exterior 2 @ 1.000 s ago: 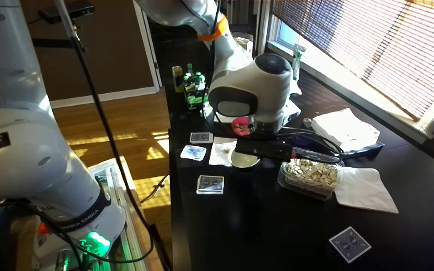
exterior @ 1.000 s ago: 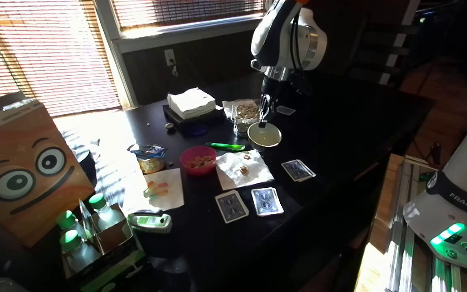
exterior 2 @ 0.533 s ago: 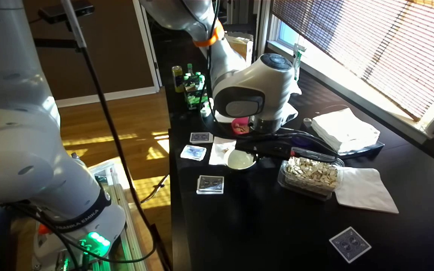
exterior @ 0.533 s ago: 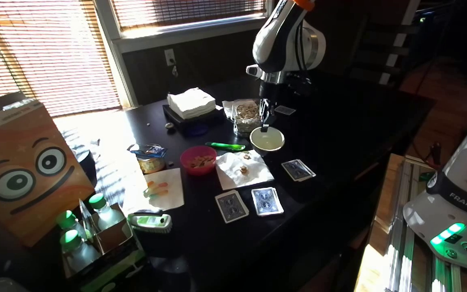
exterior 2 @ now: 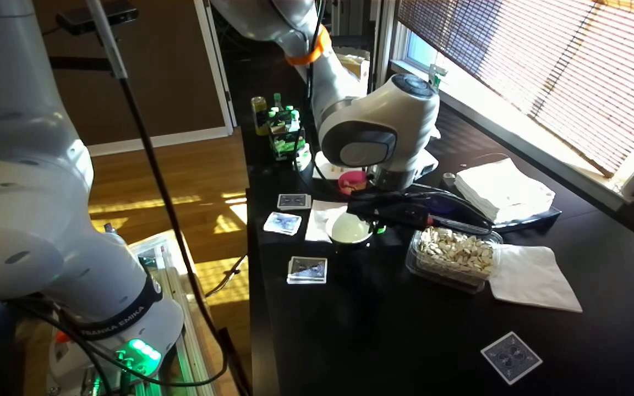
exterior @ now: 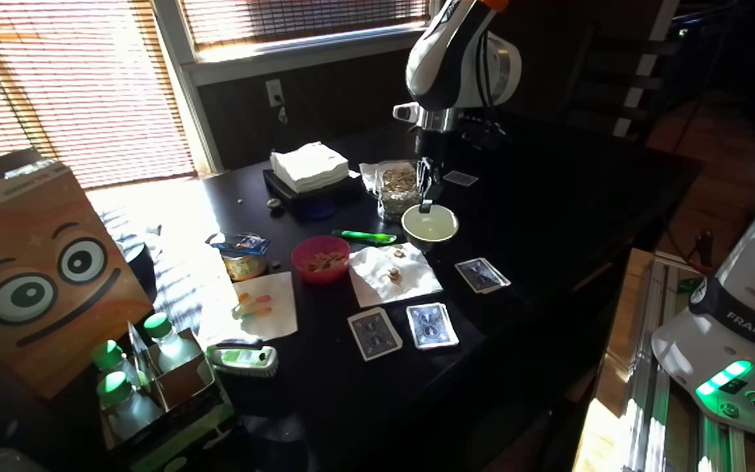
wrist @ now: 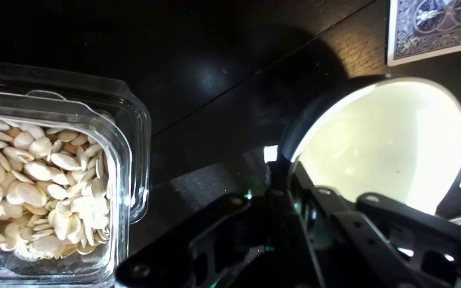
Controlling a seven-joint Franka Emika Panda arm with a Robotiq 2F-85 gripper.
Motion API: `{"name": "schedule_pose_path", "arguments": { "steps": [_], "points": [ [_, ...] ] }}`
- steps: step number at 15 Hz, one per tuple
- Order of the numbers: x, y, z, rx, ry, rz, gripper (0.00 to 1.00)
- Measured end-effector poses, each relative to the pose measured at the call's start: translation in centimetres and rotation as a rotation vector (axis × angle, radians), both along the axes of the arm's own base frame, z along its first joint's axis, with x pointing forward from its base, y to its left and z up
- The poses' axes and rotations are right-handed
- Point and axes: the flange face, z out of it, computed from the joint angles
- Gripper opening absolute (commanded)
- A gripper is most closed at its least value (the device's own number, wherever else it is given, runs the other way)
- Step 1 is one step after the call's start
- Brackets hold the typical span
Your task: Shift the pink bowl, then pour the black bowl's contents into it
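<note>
Pinching jaws: on edge of black bowl point(wrist: 382, 136)
Counter point(exterior 2: 394, 330): dark, under pink bowl point(exterior: 318, 276) and cards point(exterior: 375, 334)
Blinds point(exterior: 99, 85): sunny

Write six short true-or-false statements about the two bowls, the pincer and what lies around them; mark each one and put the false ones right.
1. The pincer grips the black bowl by its rim. True.
2. The black bowl is heaped to the brim. False: no heap shows on its pale inside.
3. The clear container has seeds in it. True.
4. A long green object lies on the table, outside the pink bowl. True.
5. The pink bowl is empty. False: seed-like pieces lie in it.
6. The black bowl is directly above the pink bowl. False: it is off to one side.
</note>
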Motion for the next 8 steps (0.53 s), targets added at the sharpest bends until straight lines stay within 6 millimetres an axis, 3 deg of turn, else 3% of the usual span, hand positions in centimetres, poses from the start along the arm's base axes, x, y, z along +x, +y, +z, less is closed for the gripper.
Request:
{"name": "schedule_pose_path", "arguments": {
  "steps": [8],
  "points": [
    [0.38,-0.05,-0.38,0.009,0.009,-0.028,0.02]
  ]
}}
